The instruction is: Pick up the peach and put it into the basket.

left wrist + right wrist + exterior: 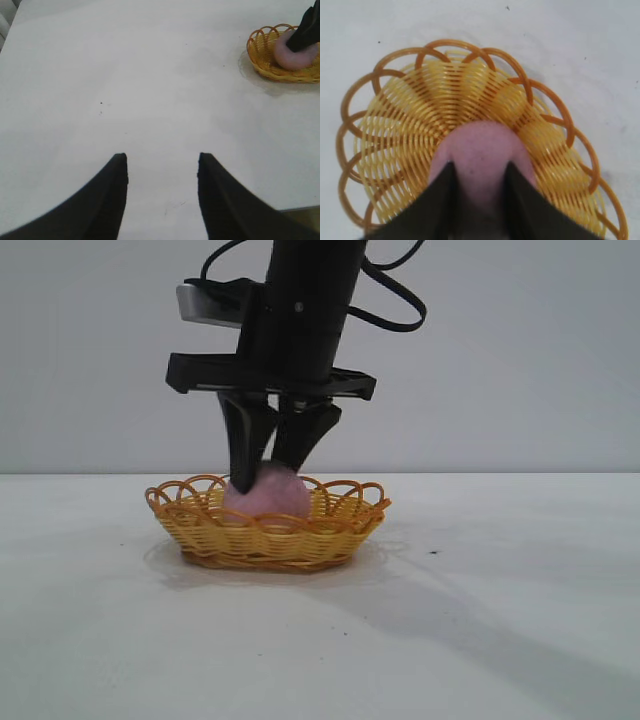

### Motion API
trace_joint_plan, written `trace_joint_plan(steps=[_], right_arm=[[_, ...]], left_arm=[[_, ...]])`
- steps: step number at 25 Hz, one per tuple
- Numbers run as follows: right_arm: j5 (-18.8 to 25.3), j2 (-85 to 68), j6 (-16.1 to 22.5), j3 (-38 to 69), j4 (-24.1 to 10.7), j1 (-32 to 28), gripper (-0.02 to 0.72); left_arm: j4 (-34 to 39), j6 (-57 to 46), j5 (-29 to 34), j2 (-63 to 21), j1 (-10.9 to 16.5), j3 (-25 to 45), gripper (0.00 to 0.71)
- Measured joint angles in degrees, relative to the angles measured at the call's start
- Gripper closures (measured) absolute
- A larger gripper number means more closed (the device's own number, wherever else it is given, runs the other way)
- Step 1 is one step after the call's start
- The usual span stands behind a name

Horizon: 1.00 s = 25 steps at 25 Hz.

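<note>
The peach [268, 495] sat inside the basket [330, 530], with the right end effector [275, 465] gripping its sides. Best release: spread fully, then lift straight up, clear of the rim. The left end effector [161, 172], released, hovered over the table [125, 75]

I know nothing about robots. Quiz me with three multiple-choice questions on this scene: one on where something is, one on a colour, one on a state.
1. Where is the peach?
A. inside the basket
B. on the bare table
C. lifted in the air

2. What colour is the basket?
A. blue
B. yellow-orange
C. green

3. What does the left tool hold?
A. the peach
B. the basket
C. nothing

Answers:
1 A, the woven wall surrounds it, the right tool directly over it.
2 B, yellow weave with a darker orange looped rim.
3 C, bare table shows between its spread fingers.
</note>
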Motion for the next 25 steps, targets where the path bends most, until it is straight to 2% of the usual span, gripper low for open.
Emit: trace_joint_plan(steps=[1,4,5,7,15,16,22,25], right_arm=[[-0.27,-0.68,0.00,0.00,-0.15,0.00,0.295],[-2.06,-5.24,0.00,0.00,-0.15,-0.77,0.311],[-2.54,-7.39,0.00,0.00,-0.04,-1.62,0.270],[-2.68,-10.46,0.00,-0.24,-0.04,-4.07,0.286],[3.26,-10.70,0.23,-0.24,-0.41,-24.39,0.286],[3.62,-10.45,0.32,-0.24,-0.41,-26.54,0.286],[5.45,-9.60,0.45,-0.24,1.03,-36.17,0.286],[5.97,-9.60,0.45,-0.24,3.12,-39.53,0.286]], left_arm=[[0.00,0.00,0.00,0.00,0.00,0.00,0.427],[0.00,0.00,0.00,0.00,0.00,0.00,0.427],[0.00,0.00,0.00,0.00,0.00,0.00,0.427],[0.00,0.00,0.00,0.00,0.00,0.00,0.427],[-0.04,0.00,0.00,0.00,0.00,0.00,0.427],[-0.04,0.00,0.00,0.00,0.00,0.00,0.480],[-0.04,0.00,0.00,0.00,0.00,0.00,0.480],[-0.04,0.00,0.00,0.00,0.00,0.00,0.480]])
